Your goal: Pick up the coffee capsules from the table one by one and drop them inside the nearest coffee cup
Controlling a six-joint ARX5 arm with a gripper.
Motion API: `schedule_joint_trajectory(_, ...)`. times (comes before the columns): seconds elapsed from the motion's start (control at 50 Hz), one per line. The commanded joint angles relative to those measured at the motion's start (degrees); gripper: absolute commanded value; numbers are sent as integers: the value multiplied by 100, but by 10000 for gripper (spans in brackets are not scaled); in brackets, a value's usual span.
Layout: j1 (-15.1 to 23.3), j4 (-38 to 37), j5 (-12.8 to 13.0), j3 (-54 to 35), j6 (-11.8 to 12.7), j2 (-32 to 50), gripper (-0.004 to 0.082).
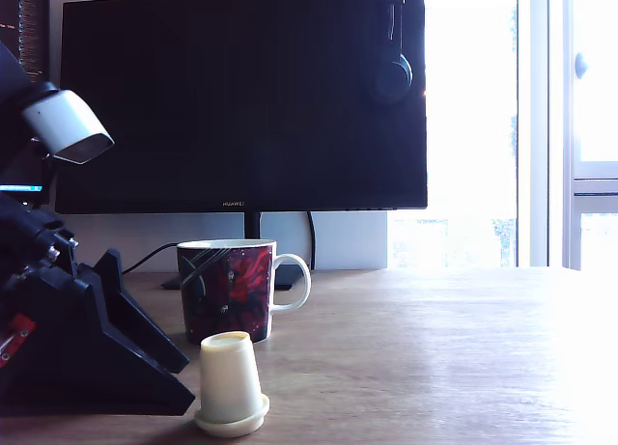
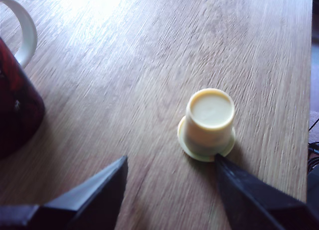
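The gripper (image 2: 172, 177) is low over the table (image 2: 149, 65) with its two dark fingers (image 2: 94, 190) spread wide apart, and it holds nothing. In the wrist view one finger tip just reaches the flat rim of the coffee capsule (image 2: 208, 121), and the other finger is well off to the side.

The capsule is small and cream yellow. It stands upside down, wide rim flat on the wood, narrow end up. It looks like a tiny bucket turned over.

In the exterior view the capsule (image 1: 231, 383) is near the front edge, and the coffee cup (image 1: 232, 289) stands just behind it at about 12 o'clock. The cup is dark red and black with a white rim and a white handle at 3 o'clock.
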State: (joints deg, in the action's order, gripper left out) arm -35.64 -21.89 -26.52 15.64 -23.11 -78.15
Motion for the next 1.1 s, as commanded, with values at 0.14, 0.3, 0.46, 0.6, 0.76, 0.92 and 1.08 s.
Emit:
schedule_joint_trajectory(0.14, 44, 42, 20, -55, 166, 59, 462)
schedule_joint_trajectory(0.3, 44, 44, 17, -55, 219, 72, 463)
schedule_joint_trajectory(0.46, 17, 76, -24, -55, 221, 149, 468)
schedule_joint_trajectory(0.6, -92, 52, -50, -55, 219, 179, 474)
schedule_joint_trajectory(0.76, -271, -15, -63, -55, 216, 177, 516)
schedule_joint_trajectory(0.92, -398, -144, -70, -55, 216, 177, 516)
schedule_joint_trajectory(1.08, -428, -175, -199, -55, 232, 166, 516)
